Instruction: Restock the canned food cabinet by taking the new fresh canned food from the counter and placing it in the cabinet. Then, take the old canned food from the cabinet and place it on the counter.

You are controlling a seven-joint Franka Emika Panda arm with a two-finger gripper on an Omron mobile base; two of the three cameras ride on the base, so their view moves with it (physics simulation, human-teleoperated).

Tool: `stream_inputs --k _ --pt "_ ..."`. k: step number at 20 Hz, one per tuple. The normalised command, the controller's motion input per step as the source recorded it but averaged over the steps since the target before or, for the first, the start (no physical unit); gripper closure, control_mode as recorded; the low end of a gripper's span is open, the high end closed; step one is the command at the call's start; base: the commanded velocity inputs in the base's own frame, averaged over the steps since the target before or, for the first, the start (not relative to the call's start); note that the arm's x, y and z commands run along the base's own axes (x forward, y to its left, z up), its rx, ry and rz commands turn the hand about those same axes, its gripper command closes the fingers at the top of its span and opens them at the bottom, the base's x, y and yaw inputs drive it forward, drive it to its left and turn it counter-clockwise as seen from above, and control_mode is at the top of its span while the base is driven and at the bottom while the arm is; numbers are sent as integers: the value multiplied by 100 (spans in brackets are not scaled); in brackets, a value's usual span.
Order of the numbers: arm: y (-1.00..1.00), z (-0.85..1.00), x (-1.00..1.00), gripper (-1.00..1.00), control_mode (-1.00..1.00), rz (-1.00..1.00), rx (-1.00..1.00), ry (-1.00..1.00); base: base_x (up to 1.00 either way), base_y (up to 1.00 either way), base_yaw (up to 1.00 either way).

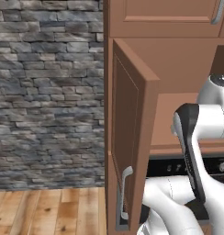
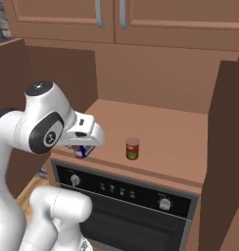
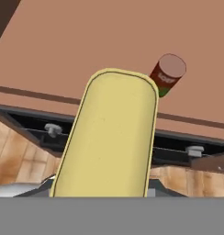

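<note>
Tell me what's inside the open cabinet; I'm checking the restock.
On the cabinet shelf stands the red can, upright near the front edge. The pincer holds the blue-and-yellow can at that edge; the robot's arm hides the left corner.

Old canned food (image 2: 132, 148) stands on the cabinet (image 2: 160, 132) shelf — new fresh canned food (image 2: 81, 151) to its left, above the oven (image 2: 124, 206).

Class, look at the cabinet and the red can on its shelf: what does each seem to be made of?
The cabinet looks like brown wood with a matte finish: flat, even brown, no shine. The red can seems metal with a printed label, judging by its pale lid and green band, though the rendering leaves this open.
</note>
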Motion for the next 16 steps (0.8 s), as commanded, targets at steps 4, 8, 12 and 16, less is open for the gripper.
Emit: stream_inputs --k 4,8,12,16 --pt "26 0 62 100 -100 0 9 -12 0 0 0" --pt "6 -7 97 100 -100 0 10 -2 0 0 0" --pt "0 -23 98 100 -100 2 2 0 0 0 0" --pt "0 -39 77 100 -100 1 -5 6 0 0 0"
